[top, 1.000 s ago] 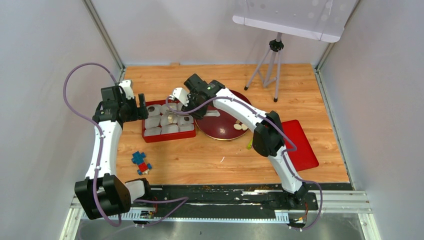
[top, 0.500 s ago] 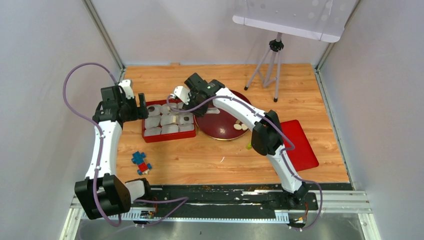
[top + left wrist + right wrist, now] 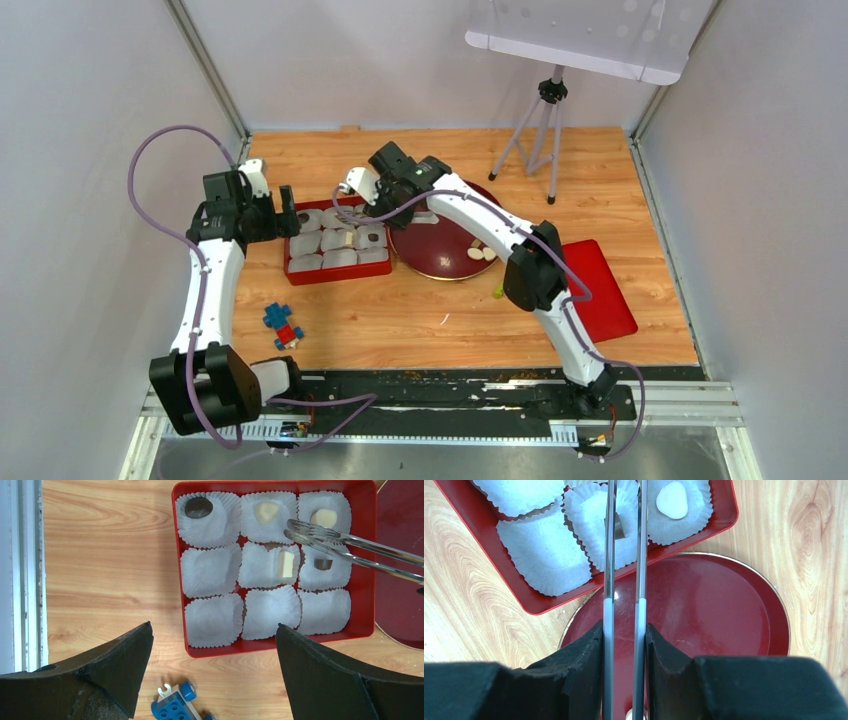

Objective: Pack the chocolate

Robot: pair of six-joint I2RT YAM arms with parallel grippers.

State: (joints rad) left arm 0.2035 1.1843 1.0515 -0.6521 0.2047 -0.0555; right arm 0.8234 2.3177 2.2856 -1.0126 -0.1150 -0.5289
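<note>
A red tray (image 3: 178, 580) holds white paper cups. Five cups hold chocolate: a dark piece (image 3: 198, 507), cream pieces (image 3: 266, 511) (image 3: 324, 517) (image 3: 285, 563), and a small dark piece (image 3: 323, 564). My right gripper (image 3: 624, 625) is shut on metal tongs (image 3: 624, 580), whose arms reach over the tray's right cups, slightly apart and empty at the tips. The small dark piece (image 3: 620, 530) lies in its cup below them. Two cream chocolates (image 3: 481, 253) lie on the dark red plate (image 3: 440, 262). My left gripper (image 3: 214, 625) is open and empty above the tray's near left edge.
Blue and red toy blocks (image 3: 282, 324) lie near the tray, also in the left wrist view (image 3: 175, 707). A flat red lid (image 3: 605, 290) lies right of the plate. A tripod (image 3: 540, 130) stands at the back right. A small greenish bit (image 3: 497, 291) lies by the plate.
My right gripper has shifted slightly left and back with the tongs over the tray. The left arm has barely moved.
</note>
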